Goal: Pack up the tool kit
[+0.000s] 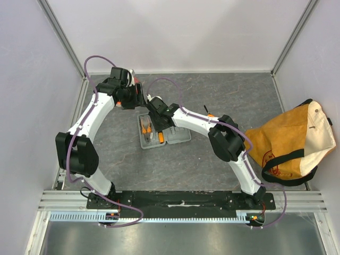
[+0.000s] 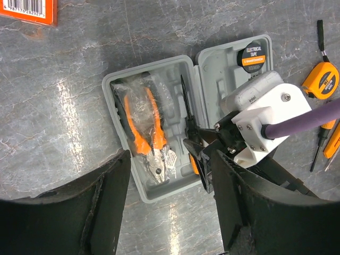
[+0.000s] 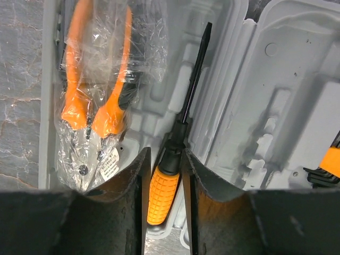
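The grey tool kit case (image 2: pixel 114 87) lies open on the table, at mid-table in the top view (image 1: pixel 181 137). Bagged orange-handled pliers (image 2: pixel 146 125) rest in its left slot. An orange-and-black screwdriver (image 3: pixel 164 186) lies in the slot beside the hinge. My right gripper (image 3: pixel 166 154) straddles its handle, with a thin gap on each side of the orange grip. My left gripper (image 2: pixel 170 159) hovers open over the case's far edge with nothing between its fingers. A roll of electrical tape (image 2: pixel 253 56) sits in the lid.
An orange tape measure (image 2: pixel 321 79) and loose screwdrivers (image 2: pixel 332 141) lie on the table right of the case. A red-orange packet (image 2: pixel 32 10) is at the far left. A tan canvas bag (image 1: pixel 289 141) stands at the right wall.
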